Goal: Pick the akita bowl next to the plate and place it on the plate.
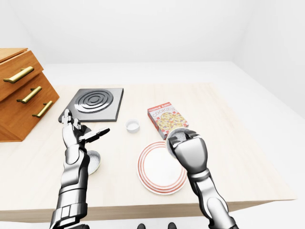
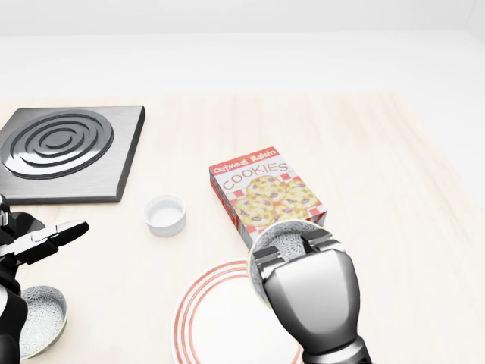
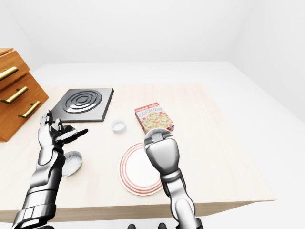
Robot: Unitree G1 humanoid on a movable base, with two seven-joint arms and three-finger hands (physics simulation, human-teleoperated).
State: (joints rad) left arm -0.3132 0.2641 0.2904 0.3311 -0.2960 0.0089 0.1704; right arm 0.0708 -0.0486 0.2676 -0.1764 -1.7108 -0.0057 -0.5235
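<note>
My right hand (image 2: 294,254) is shut on the grey speckled akita bowl (image 2: 282,235), with the fingers hooked over its rim. It holds the bowl above the upper right edge of the red-ringed white plate (image 2: 204,318), low in the head view; the hand hides much of the bowl. My left hand (image 2: 47,241) hovers open at the view's left edge, above a second grey bowl (image 2: 42,322) that rests on the table.
A cookie box (image 2: 265,199) lies just above the plate, close to the held bowl. A small white ramekin (image 2: 165,214) sits to its left. The black stove burner (image 2: 64,148) is at upper left. A wooden drawer cabinet (image 1: 19,90) stands far left.
</note>
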